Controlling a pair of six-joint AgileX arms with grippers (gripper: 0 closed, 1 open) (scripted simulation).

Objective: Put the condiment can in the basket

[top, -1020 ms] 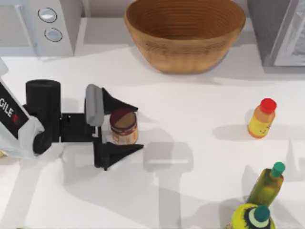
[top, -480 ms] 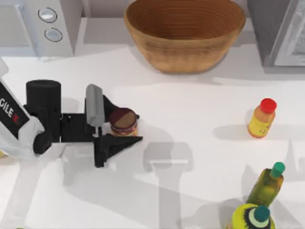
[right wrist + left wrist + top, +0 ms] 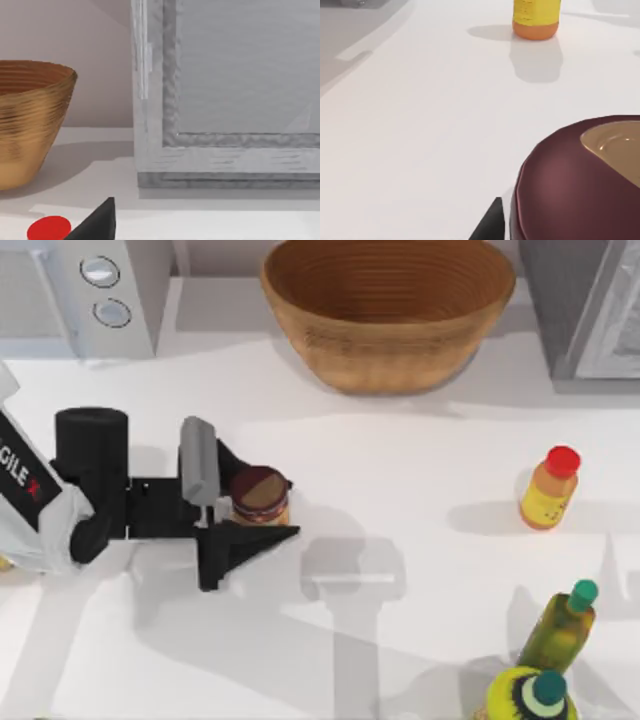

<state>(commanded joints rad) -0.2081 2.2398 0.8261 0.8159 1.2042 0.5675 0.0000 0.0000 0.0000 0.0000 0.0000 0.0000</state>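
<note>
From above, the left tool (image 3: 252, 502) sits at the left side of the white desk (image 3: 400, 470), its two black fingers (image 3: 245, 538) clamped on the condiment can (image 3: 260, 496), which stands upright between them. The basket (image 3: 388, 310) stands at the desk's far edge, well apart from the can, with bare desk between them. A microwave-like box with two round dials (image 3: 105, 295) stands left of the basket and a grey appliance (image 3: 585, 305) right of it. At the right are an orange bottle with a red cap (image 3: 550, 487), a green bottle with a teal cap (image 3: 560, 625) and a yellow bottle (image 3: 528, 695).

The left wrist view has the can's dark lid (image 3: 580, 185) close up and the orange bottle's base (image 3: 536, 20) far across the desk.

In the right wrist view a black fingertip (image 3: 97, 222) of the right tool shows before the grey appliance (image 3: 230, 95), with the basket (image 3: 30, 120) and a red cap (image 3: 49, 229) beside; I cannot tell whether this tool is apart or together.
</note>
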